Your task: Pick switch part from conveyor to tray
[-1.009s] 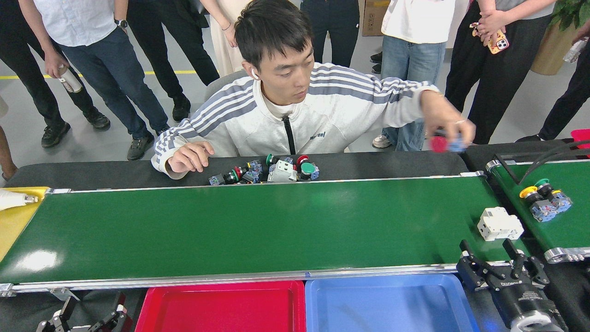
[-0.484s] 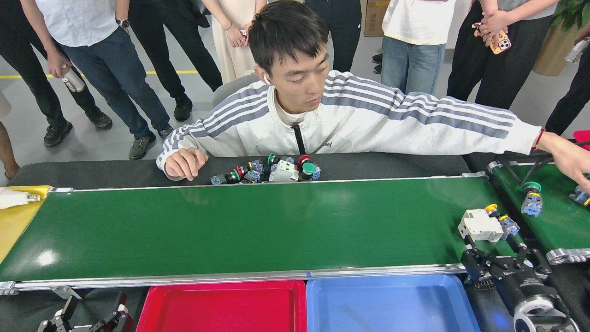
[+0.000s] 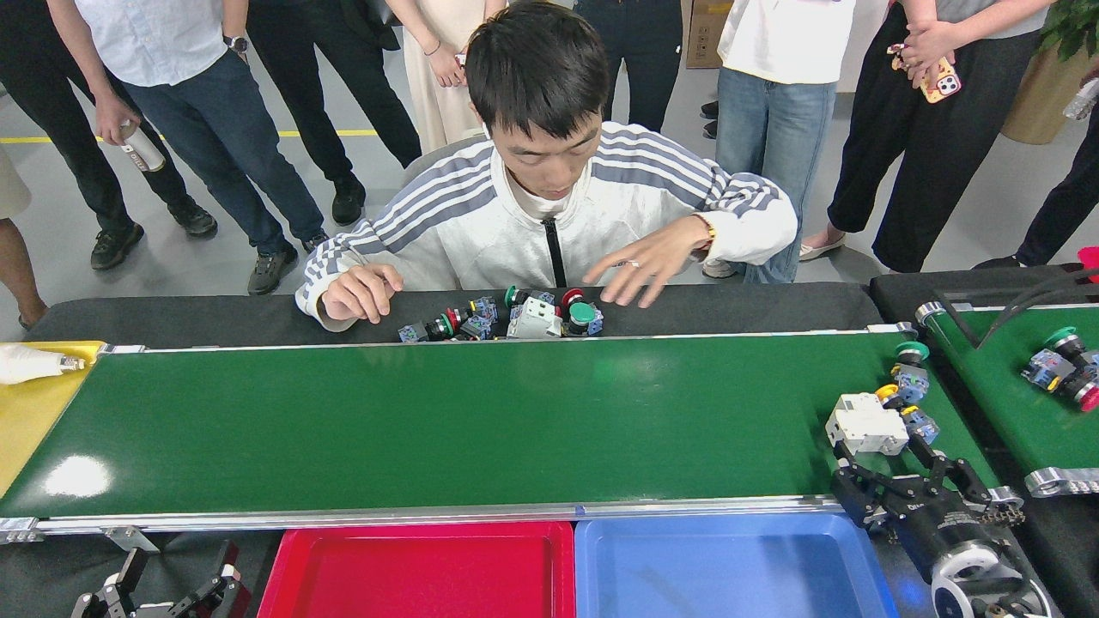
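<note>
Conveyor [image 3: 429, 421] belt glossy green (rails brushed aluminium); red tray [image 3: 412, 575] shiny smooth plastic.

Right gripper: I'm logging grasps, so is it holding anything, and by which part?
Nothing is held. The right gripper is open just short of the white switch part on the conveyor, its fingers not closed on it.

Right hand [image 3: 884, 461] low at right, fingers spread; left hand [image 3: 163, 592] low at bottom-left, fingers spread.

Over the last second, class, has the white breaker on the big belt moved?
Yes. The white breaker has travelled left along the conveyor, away from its right end roller, and now sits just ahead of the right gripper.
</note>
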`<action>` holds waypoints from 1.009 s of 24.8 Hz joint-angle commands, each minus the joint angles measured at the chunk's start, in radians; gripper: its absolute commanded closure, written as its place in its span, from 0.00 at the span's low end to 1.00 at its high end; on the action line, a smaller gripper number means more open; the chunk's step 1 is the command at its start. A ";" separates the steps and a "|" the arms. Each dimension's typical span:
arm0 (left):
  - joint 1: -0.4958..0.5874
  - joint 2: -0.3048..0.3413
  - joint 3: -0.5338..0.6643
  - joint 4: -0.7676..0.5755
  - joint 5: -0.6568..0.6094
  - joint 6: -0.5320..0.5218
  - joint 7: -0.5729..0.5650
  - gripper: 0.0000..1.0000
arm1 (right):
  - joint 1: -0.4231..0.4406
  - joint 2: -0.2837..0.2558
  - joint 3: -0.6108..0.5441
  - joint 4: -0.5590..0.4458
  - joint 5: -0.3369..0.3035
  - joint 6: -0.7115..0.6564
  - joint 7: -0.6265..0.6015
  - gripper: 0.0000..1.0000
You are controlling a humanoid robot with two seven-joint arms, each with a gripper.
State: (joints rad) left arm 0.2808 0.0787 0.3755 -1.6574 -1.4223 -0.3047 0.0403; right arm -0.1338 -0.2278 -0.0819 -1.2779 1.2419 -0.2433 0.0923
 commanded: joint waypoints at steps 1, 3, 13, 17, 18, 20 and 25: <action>-0.008 0.012 0.000 -0.010 0.002 -0.004 0.007 0.00 | -0.033 -0.007 0.025 0.003 0.001 0.019 0.003 0.02; -0.009 0.012 0.000 -0.008 0.002 -0.004 0.007 0.00 | -0.059 -0.005 0.051 0.031 0.001 0.045 0.003 0.02; -0.008 0.012 0.000 -0.005 0.002 -0.004 0.007 0.00 | -0.104 -0.001 0.136 0.072 -0.012 0.058 -0.005 0.96; -0.005 0.010 0.003 -0.005 0.003 -0.004 0.007 0.00 | -0.040 0.004 0.134 -0.067 -0.016 0.030 -0.042 0.98; -0.003 0.010 0.005 -0.005 0.003 -0.004 0.007 0.00 | 0.016 0.005 0.126 -0.132 -0.019 0.026 -0.056 0.98; -0.003 0.012 0.005 -0.005 0.003 -0.004 0.007 0.00 | 0.140 0.002 0.120 -0.258 -0.035 0.022 -0.082 0.95; -0.002 0.010 0.005 -0.005 0.003 -0.004 0.007 0.00 | 0.407 0.012 0.122 -0.434 -0.036 0.029 -0.135 0.00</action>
State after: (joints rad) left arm 0.2807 0.0787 0.3754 -1.6523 -1.4223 -0.3049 0.0403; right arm 0.2602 -0.2217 0.0474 -1.6790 1.2091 -0.2188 -0.0126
